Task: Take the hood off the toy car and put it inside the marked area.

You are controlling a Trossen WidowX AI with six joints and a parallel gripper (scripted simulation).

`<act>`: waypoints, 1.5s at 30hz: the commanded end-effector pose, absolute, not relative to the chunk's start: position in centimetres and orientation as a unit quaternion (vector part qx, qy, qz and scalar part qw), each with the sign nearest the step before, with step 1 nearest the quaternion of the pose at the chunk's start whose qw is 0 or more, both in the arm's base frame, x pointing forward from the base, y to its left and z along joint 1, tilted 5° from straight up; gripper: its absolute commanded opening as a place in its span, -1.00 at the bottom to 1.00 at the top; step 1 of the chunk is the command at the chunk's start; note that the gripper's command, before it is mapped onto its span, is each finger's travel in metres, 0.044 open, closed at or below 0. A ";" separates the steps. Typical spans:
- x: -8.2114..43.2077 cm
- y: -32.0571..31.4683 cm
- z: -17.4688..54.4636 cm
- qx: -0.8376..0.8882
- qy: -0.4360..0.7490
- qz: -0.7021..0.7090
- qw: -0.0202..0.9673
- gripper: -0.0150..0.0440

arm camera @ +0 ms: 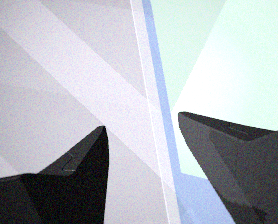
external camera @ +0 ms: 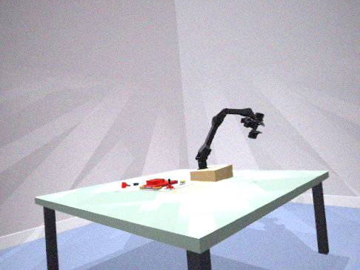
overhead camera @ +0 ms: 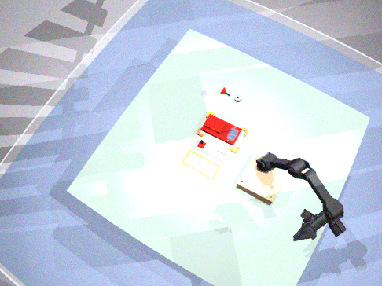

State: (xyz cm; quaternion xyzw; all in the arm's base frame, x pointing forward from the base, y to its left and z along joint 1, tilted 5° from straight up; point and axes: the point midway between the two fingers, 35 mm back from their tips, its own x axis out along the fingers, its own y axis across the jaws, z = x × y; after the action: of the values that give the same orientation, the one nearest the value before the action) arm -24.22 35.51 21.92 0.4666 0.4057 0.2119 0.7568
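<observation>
The toy car (overhead camera: 228, 137) (external camera: 168, 183) is a flat red body near the middle of the table. A raised red block (overhead camera: 214, 123) (external camera: 155, 182), apparently the hood, sits on its end away from the grey-blue window. The marked area (overhead camera: 204, 159) is a thin yellow rectangle outline beside the car, with nothing in it. My gripper (overhead camera: 298, 225) (external camera: 262, 128) (arm camera: 142, 125) is open, its fingers apart with nothing between them. It is high up, on the far side of the wooden base from the car, and touches nothing. The wrist view shows no car.
Yellow corner pieces (overhead camera: 200, 131) stand around the car. A small red part with a black knob (overhead camera: 201, 144) (external camera: 170, 185) lies between car and outline. A red-headed peg (overhead camera: 224, 91) (external camera: 124, 185) and a ring (overhead camera: 237, 98) (external camera: 135, 184) lie beyond the car. The arm stands on a wooden block (overhead camera: 255, 193) (external camera: 222, 173).
</observation>
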 end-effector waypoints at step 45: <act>20.6 32.9 17.7 0.135 0.372 -0.156 0.905 1.00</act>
State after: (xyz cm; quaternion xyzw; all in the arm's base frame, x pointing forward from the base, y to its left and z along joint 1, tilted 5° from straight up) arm 19.08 34.32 17.75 0.1526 0.3626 -0.1440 0.9080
